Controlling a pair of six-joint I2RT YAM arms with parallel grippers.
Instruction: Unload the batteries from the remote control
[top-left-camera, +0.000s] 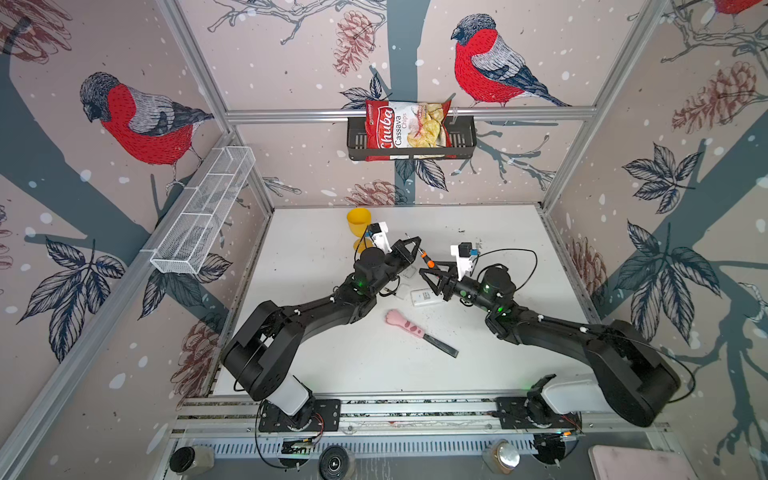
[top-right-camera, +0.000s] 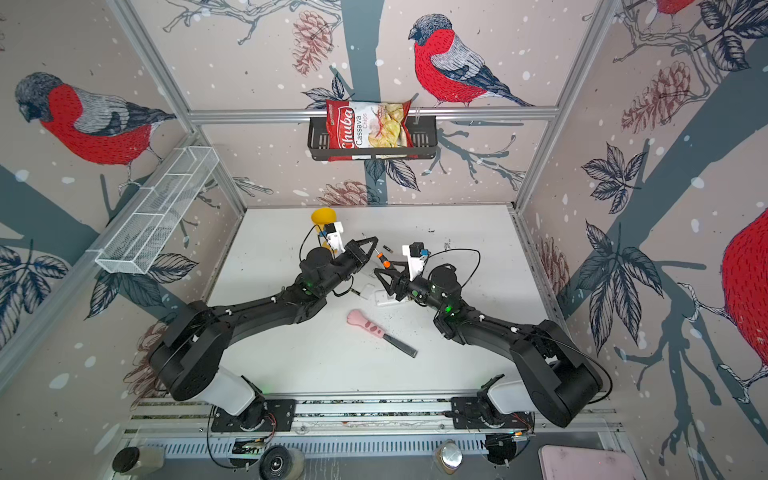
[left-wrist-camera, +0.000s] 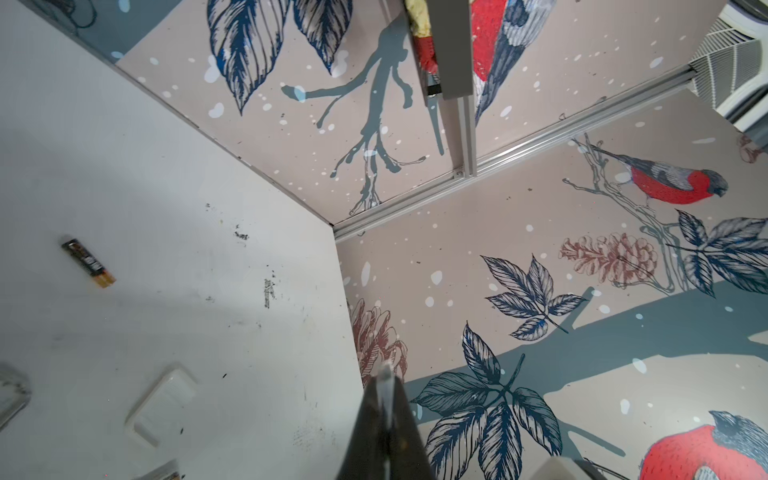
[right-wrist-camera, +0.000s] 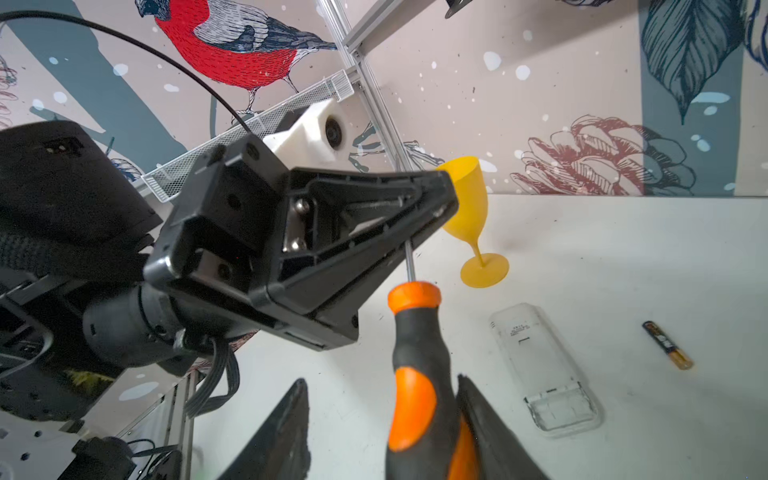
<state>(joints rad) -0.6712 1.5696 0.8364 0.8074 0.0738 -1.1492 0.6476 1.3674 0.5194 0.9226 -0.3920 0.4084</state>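
The only writing you can read is "Chuba Cassava Chips" on the bag in the wall basket. The print on the white remote and on the battery is too small to make out.

Your left claw is clamped on the metal shaft of the screwdriver. Your right claw stands apart around the handle, with one finger touching it and the other clear.

The battery lies flat on the table beyond the left claw's tip, apart from both claws, past a clear plastic shell.

The right wrist view and the outside views show the grip on the shaft. The left wrist view gives you the pressed-together fingertips and the battery.
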